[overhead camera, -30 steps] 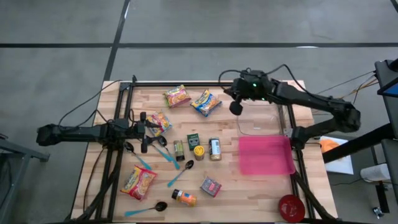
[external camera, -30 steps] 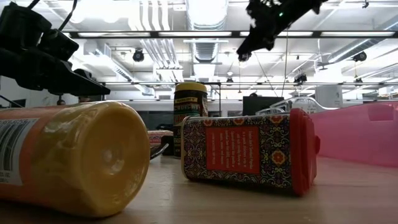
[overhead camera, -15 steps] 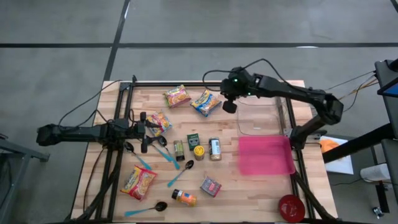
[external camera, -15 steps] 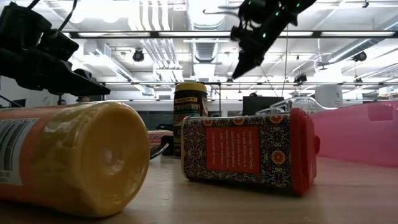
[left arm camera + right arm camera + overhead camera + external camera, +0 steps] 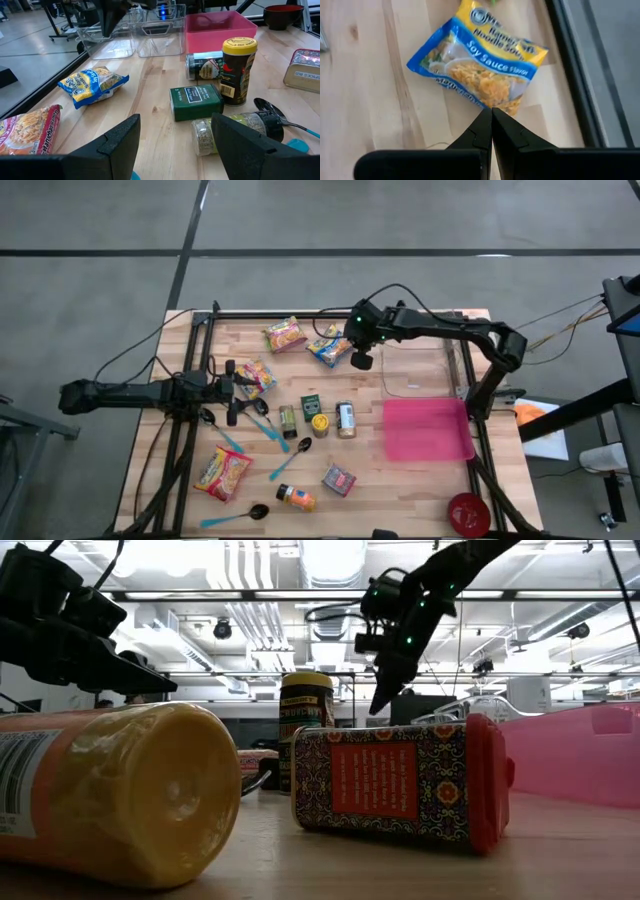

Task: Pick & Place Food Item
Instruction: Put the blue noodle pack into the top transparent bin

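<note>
A blue-and-yellow ramen noodle packet [image 5: 330, 345] lies flat on the wooden table near its far edge; it also shows in the right wrist view [image 5: 480, 65] and the left wrist view [image 5: 92, 85]. My right gripper [image 5: 361, 361] hangs shut above the table, just right of this packet, its fingers slanting down [image 5: 378, 703]. In its own wrist view the shut fingertips [image 5: 491, 111] point at the packet's near edge. My left gripper [image 5: 232, 392] waits open at the table's left [image 5: 175, 150], beside another noodle packet [image 5: 255, 375].
A clear container [image 5: 415, 370] and a pink bin [image 5: 428, 430] stand at the right, a red bowl [image 5: 467, 513] at the near right corner. Spice jars and cans [image 5: 318, 420], blue spoons [image 5: 288, 460], a patterned box [image 5: 339, 479], an orange bottle [image 5: 296, 498] and more noodle packets [image 5: 284, 334] are scattered mid-table.
My right gripper has come down and toward the table's left, from beside the clear container to just right of the blue-and-yellow packet. It has tipped to point more steeply downward and has stayed shut.
</note>
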